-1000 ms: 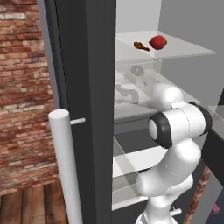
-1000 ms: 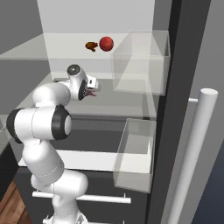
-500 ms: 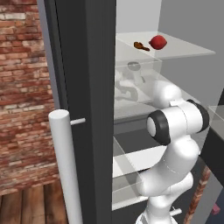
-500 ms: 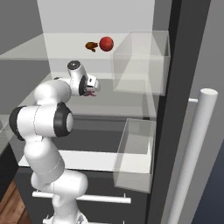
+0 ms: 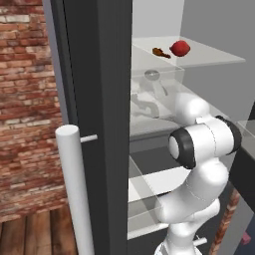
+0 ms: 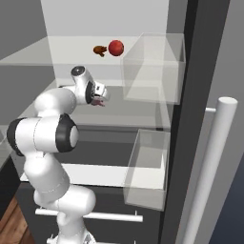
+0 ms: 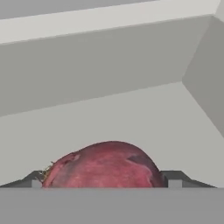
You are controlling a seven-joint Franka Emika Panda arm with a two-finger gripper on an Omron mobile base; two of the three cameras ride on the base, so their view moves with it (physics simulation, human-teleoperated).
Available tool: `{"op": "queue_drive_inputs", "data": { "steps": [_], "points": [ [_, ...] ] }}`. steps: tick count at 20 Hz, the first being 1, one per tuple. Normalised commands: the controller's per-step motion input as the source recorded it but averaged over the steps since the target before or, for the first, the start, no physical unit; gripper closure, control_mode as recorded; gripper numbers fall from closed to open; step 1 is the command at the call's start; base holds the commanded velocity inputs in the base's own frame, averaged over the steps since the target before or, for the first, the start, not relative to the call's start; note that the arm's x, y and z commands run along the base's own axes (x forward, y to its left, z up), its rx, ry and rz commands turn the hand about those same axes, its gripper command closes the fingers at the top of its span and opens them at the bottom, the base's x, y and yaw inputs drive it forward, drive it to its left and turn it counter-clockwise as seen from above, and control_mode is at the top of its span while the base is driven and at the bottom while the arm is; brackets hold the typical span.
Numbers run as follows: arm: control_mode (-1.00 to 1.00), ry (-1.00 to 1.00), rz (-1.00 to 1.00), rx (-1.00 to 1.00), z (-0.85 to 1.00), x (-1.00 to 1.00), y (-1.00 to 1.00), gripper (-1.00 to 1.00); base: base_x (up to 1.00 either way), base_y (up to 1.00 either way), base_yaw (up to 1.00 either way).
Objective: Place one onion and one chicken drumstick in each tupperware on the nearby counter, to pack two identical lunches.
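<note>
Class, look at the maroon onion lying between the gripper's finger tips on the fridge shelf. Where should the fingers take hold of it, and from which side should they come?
Grip the maroon onion across its widest middle, one finger tip on each flank. The gripper already straddles it with jaws wide, reaching in from the fridge's open front. The onion is a smooth ball, so a hold off the middle would probably let it slip out.

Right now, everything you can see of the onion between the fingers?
The onion in the hand view is a dull pinkish-maroon ball with darker streaks and a small frayed yellowish tuft at its left. Only its upper dome shows. It sits between the two dark fingers, one tip at each side, on a pale grey fridge shelf. Whether the fingers touch it is unclear.
</note>
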Motion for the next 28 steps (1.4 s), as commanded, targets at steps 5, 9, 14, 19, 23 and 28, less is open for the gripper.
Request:
{"op": "queue_drive_inputs", "data": {
  "steps": [5, 9, 14, 19, 23, 28],
  "points": [
    [-1.00, -0.07, -0.12, 0.00, -0.89, -0.97, -0.56, 1.00, 0.00, 0.00, 0.00],
    [-1.00, 0.00, 0.00, 0.01, -0.12, -1.00, -0.51, 1.00, 0.00, 0.00, 0.00],
    [-1.00, 0.01, 0.00, 0.00, 0.43, -1.00, -0.35, 1.00, 0.00, 0.00, 0.00],
    [-1.00, 0.06, 0.00, 0.00, 0.58, -1.00, -0.23, 1.00, 0.00, 0.00, 0.00],
    [-1.00, 0.00, 0.04, 0.00, 0.44, -1.00, -0.07, 1.00, 0.00, 0.00, 0.00],
    [-1.00, 0.00, 0.08, 0.00, 0.46, -1.00, -0.08, 1.00, 0.00, 0.00, 0.00]
  ]
}}
